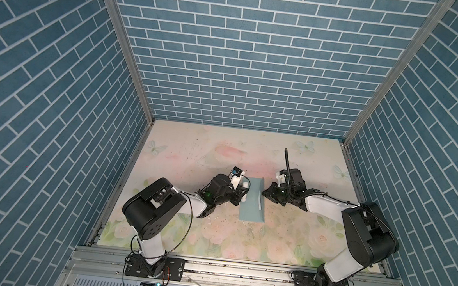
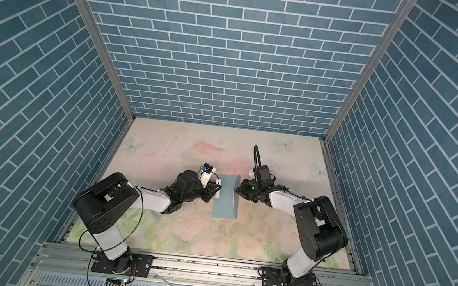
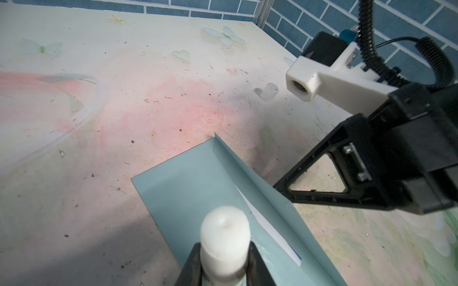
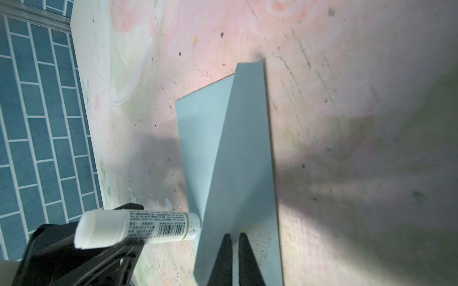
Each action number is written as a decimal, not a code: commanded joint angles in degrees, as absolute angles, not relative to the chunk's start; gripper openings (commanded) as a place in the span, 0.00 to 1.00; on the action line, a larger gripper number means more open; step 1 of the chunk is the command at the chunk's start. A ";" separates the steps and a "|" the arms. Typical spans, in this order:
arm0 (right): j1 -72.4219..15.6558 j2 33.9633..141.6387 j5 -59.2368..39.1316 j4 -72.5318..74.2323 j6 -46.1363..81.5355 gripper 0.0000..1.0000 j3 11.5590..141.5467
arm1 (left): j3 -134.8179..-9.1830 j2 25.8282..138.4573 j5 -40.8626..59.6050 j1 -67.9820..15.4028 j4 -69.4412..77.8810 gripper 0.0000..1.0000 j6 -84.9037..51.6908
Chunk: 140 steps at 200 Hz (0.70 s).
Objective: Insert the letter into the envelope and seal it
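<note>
The teal envelope (image 1: 249,210) lies flat on the counter (image 1: 191,151), in the middle btw the 2 arms. Its flap (image 4: 245,148) stands up on the R side. The R tool (image 4: 234,239) is nearly shut and on the move just by the flap, but doesn't grip it.

The letter (image 3: 270,227) is tucked inside already. Only a thin white strip w/ a bit of blue peeks out under the flap.

The L tool (image 3: 224,268) is clamped on a white glue stick (image 3: 224,235), held just beside the envelope's L edge. I can't tell if it touches.

I think glue comes next, then the flap gets pushed down. A small clear tube (image 3: 270,92), maybe the cap, sits on the counter well apart.
</note>
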State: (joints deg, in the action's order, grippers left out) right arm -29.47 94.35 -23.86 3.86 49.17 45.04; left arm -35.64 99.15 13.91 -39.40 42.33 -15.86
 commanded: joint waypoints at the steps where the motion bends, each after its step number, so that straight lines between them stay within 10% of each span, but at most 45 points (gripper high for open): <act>1: -30.53 96.02 -24.61 5.36 51.24 0.09 46.91 | -35.51 100.45 13.01 -39.64 42.83 0.00 -15.73; 140: -33.56 104.12 -24.79 3.43 51.50 0.00 49.55 | -35.66 101.78 12.92 -39.62 43.94 0.00 -16.90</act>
